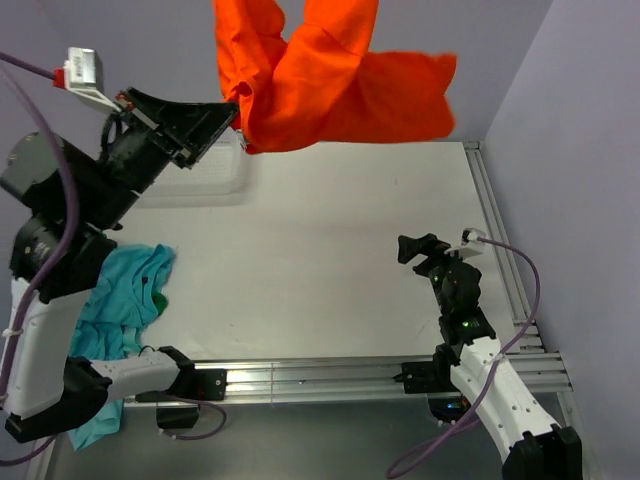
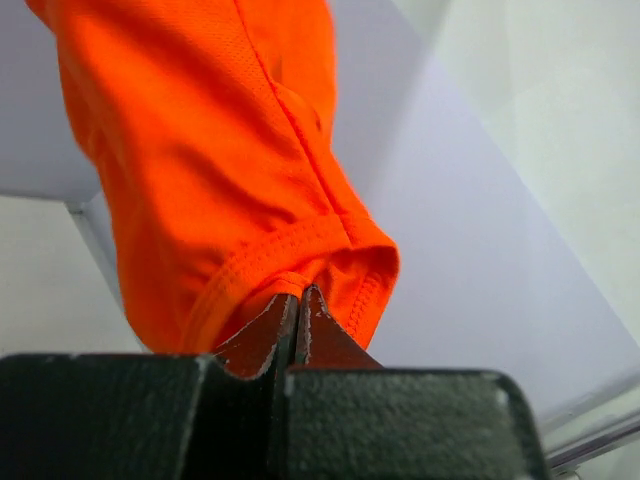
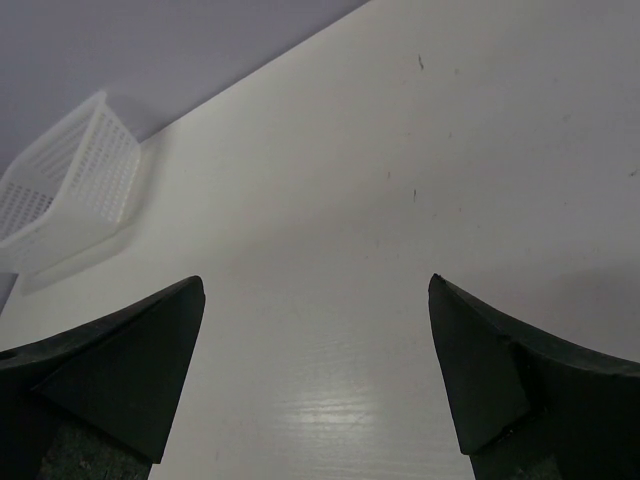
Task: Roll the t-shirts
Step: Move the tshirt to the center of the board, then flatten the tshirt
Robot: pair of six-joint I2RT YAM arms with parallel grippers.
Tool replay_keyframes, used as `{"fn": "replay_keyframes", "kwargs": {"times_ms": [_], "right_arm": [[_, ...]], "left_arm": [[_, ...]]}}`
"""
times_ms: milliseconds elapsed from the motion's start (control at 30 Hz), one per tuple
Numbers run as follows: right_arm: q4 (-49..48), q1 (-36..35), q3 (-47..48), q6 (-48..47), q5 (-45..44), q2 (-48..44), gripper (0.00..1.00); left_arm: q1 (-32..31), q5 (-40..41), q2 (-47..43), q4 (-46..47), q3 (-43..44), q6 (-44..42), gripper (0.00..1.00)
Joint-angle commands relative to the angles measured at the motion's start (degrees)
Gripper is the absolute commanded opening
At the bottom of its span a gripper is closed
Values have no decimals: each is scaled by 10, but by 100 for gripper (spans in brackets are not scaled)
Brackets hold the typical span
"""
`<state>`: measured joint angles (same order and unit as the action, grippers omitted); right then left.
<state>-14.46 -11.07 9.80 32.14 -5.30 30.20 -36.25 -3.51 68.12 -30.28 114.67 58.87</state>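
The left fingers (image 2: 298,318) pinch a stitched edge of the bright orange-red cloth t-shirt (image 1: 340,90), which hangs high above the white worktop (image 1: 320,250); the right fingers (image 1: 418,248) gape wide, holding nothing; a teal-blue cloth t-shirt (image 1: 125,295) lies crumpled at the worktop's left edge.

The right claw (image 3: 315,290) gapes wide over the white table (image 3: 420,150), a white mesh basket (image 3: 70,190) at its far left.

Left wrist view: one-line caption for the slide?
Left gripper shut on the stitched hem of the orange t-shirt.
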Motion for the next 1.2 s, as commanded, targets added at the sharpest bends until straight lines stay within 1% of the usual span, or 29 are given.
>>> {"fn": "replay_keyframes", "kwargs": {"times_ms": [0,33,67,100,167,200,233,267,300,333,367,400,433,467,500,533,567,633,667,767,800,833,867,900,933,1033,1067,1100,1167], "right_arm": [[-6,-3,-4,4,-21,-25,100],[-3,-3,-7,4,-23,-29,100],[0,-3,-7,5,-29,-34,100],[3,-2,-7,6,-34,-41,100],[12,-3,-7,7,-43,-50,100],[14,-3,-8,7,-45,-59,100],[18,-3,-9,7,-46,-65,100],[20,-2,-13,7,-52,-72,100],[21,-2,-15,6,-53,-86,100],[22,-3,-20,6,-53,-92,100],[22,-2,-22,3,-50,-98,100],[20,-3,-23,1,-45,-107,100],[13,-4,-28,0,-41,-109,100],[9,-2,-29,-3,-31,-112,99],[7,-2,-31,-4,-29,-111,99],[0,-3,-31,-4,-24,-108,99],[-4,-2,-29,-6,-19,-103,99],[-18,-3,-28,-7,3,-78,95],[-22,-2,-21,-7,10,-65,95],[-37,-3,-2,-8,36,-2,90],[-42,-4,5,-7,43,37,89],[-35,-6,31,-3,50,60,88],[-34,-8,46,-2,73,82,85],[-29,-9,62,-3,87,127,82],[-9,-15,100,-2,90,151,81],[8,-35,164,9,113,244,80],[7,-39,178,13,136,265,79],[5,-43,188,14,144,298,78],[-4,-68,214,11,151,325,77]], "left_arm": [[-1,-45,35,93,-150,26,0],[0,-49,42,111,-180,30,0],[-1,-63,50,127,-230,34,0],[0,-72,60,162,-253,38,0],[-1,-88,101,193,-299,35,0],[-2,-99,118,204,-308,27,0],[-3,-108,140,190,-308,18,0],[-2,-116,189,166,-281,0,2],[-1,-124,217,134,-252,-56,8],[0,-108,266,29,-219,-68,10],[-1,-86,275,-4,-179,-74,13],[-3,-58,272,-12,-187,-81,25],[-7,-49,233,22,-210,-80,34],[-8,-44,205,52,-278,-75,46],[-8,-40,177,78,-314,-68,53],[-8,-27,124,111,-346,-66,58],[-8,-19,98,116,-395,-64,59],[-8,2,53,114,-434,-60,58],[-8,10,13,109,-467,-60,58],[-8,31,-60,96,-533,-56,58],[-8,32,-74,93,-546,-59,58],[-8,56,-91,88,-566,-61,60],[-8,74,-95,83,-573,-63,62],[-8,79,-96,78,-579,-67,62],[-7,82,-91,76,-587,-68,62],[-6,77,-62,82,-594,-73,63],[-5,77,-53,85,-594,-72,65],[-4,79,-45,87,-596,-70,66],[0,86,-21,78,-595,-65,70]]}}
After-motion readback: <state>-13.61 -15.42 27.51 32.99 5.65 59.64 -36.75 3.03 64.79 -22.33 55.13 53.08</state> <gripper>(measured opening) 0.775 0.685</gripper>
